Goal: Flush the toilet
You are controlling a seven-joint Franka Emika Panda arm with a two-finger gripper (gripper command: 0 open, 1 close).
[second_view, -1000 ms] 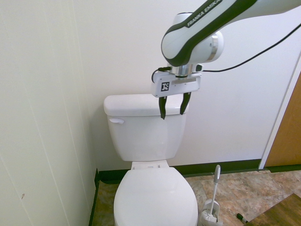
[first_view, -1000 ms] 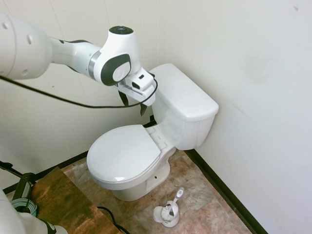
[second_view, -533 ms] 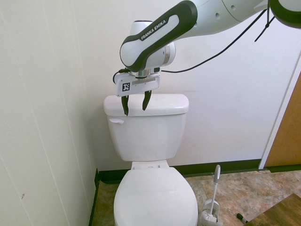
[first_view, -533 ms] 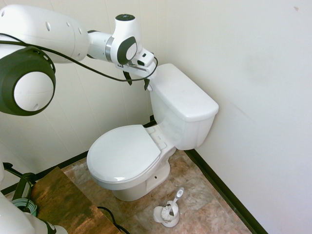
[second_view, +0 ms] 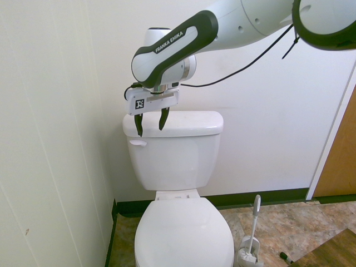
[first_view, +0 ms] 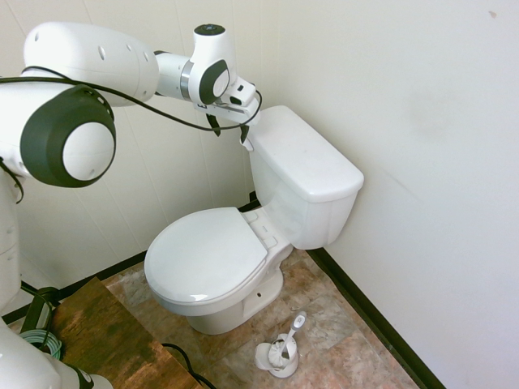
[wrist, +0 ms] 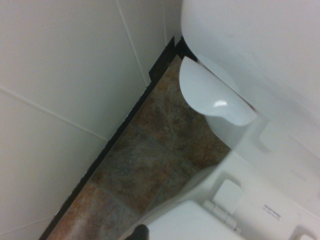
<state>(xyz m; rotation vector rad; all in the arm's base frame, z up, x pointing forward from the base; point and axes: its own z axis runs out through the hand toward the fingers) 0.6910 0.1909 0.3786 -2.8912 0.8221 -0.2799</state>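
The white toilet stands in the corner with its seat lid down. In the second exterior view its tank carries a small white flush lever at the upper left of its front. My gripper hangs open, fingers pointing down, at the tank lid's left front corner just above the lever, with nothing held. From the other side the gripper is at the wall-side end of the tank lid. The wrist view looks down on the lever beside the tank wall.
A toilet brush in its holder stands on the tiled floor beside the bowl, also seen as the brush at the right of the bowl. A panelled wall runs close along the lever side. A wooden board lies at the front left.
The arm has swung the gripper from in front of the tank's middle over to the lever-side corner of the lid. The fingers stay open.
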